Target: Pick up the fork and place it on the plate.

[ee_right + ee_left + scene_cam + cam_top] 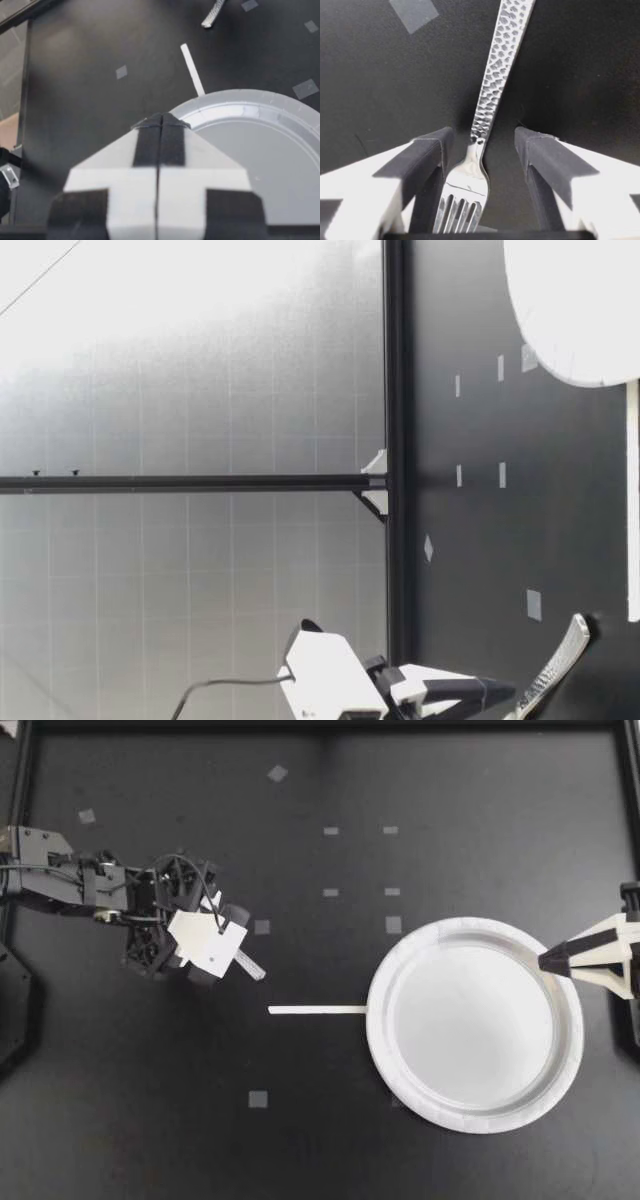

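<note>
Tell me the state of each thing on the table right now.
Fork, lying on the table, not gripped.
Plate, empty, flat on the table.
Left tool, open around the fork, not touching it.
Right tool, shut, empty, over the edge of the plate.

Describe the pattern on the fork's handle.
The fork handle is hammered, dimpled silver; clearest in left wrist view.

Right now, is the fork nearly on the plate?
Not yet. Done: my left pincer sits around the fork, fingers open on either side. In hand: the grasp, not yet closed. Left: lifting the fork and setting it on the plate, which is bare. My right pincer is shut by the plate's rim.
</note>
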You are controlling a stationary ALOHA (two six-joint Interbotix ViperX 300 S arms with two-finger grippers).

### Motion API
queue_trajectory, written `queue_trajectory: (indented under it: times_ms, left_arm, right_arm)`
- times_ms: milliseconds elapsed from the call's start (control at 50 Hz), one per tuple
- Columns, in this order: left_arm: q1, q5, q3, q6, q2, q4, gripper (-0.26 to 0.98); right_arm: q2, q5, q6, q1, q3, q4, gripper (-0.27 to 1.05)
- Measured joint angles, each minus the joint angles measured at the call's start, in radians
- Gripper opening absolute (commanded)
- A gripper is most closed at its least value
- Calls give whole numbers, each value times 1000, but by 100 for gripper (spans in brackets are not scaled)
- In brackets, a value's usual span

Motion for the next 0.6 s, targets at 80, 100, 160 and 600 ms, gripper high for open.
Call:
queue_trajectory:
  times_ms: [80,100,160,600]
  left_arm:
    - [3,-2,0,0,0,-2,51]
    - [6,-2,-2,0,0,-2,51]
    - [8,-2,-2,0,2,-3,47]
    - [17,-3,-12,3,11,-5,1]
  right_arm:
    - [0,0,0,0,0,2,-3]
    - [0,0,0,-2,0,2,-3]
    - [0,2,0,0,0,2,-3]
    - [-2,-11,0,0,0,2,-3]
